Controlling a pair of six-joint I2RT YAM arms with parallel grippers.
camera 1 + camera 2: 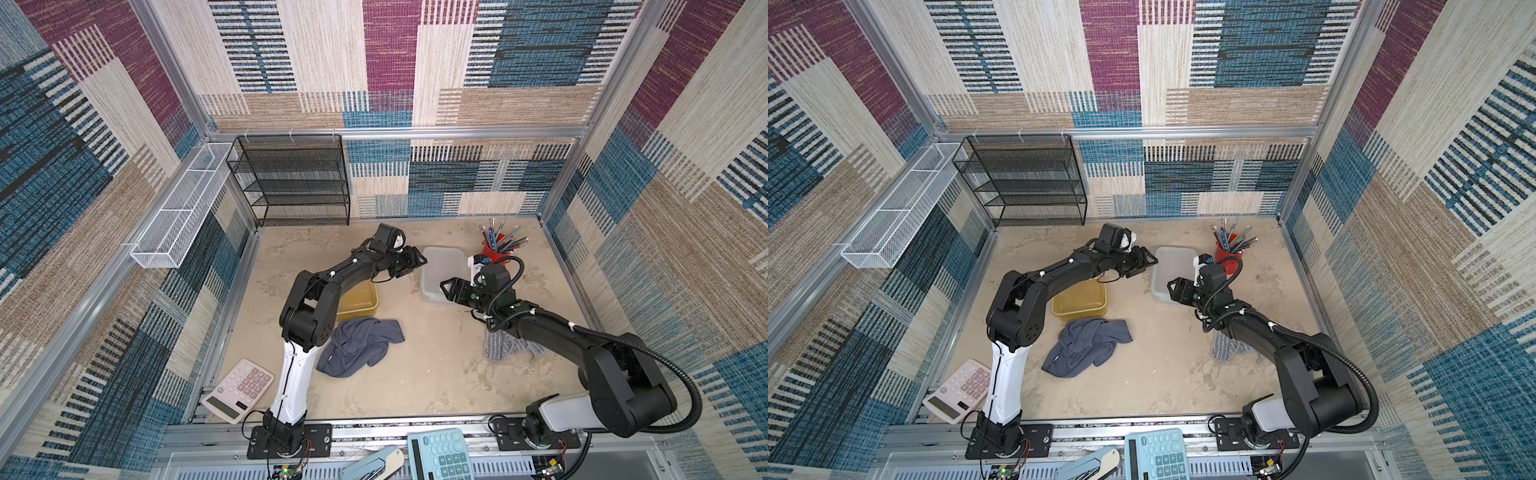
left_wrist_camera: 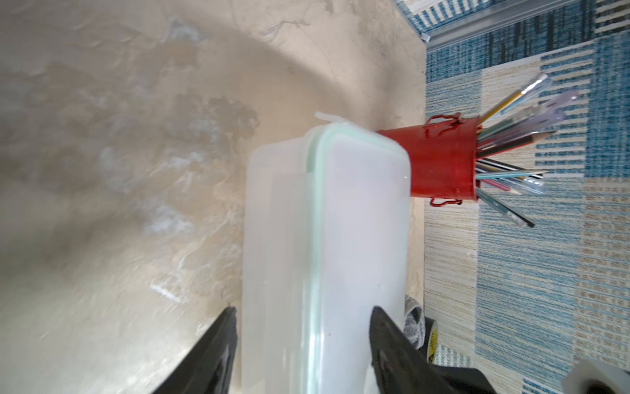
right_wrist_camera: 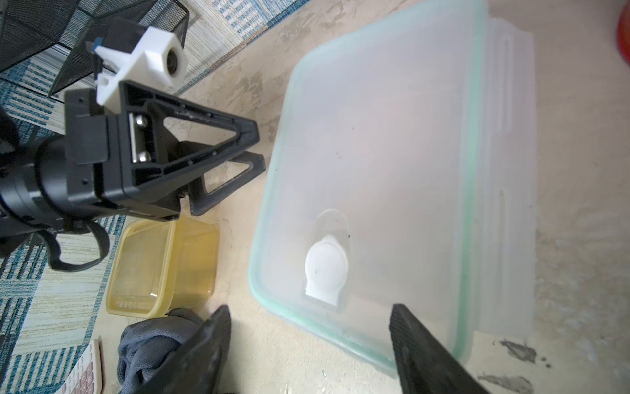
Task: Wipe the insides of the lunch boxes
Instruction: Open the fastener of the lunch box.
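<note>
Nearest, the blue-grey cloth [image 1: 357, 347] lies loose. Beyond it the right gripper [image 1: 445, 288], jaws wide and empty, hovers over the near end of the frosted lunch box [image 1: 442, 262], which is lidded, its long axis running away from the robot. The left gripper [image 1: 417, 262], jaws parted and empty, points at the box's left side, just short of it. The amber lunch box [image 1: 361, 301] sits under that arm.

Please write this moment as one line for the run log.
left gripper: open, at clear lunch box | right gripper: open, at same box | lid: on | cloth: on table, not held
</note>
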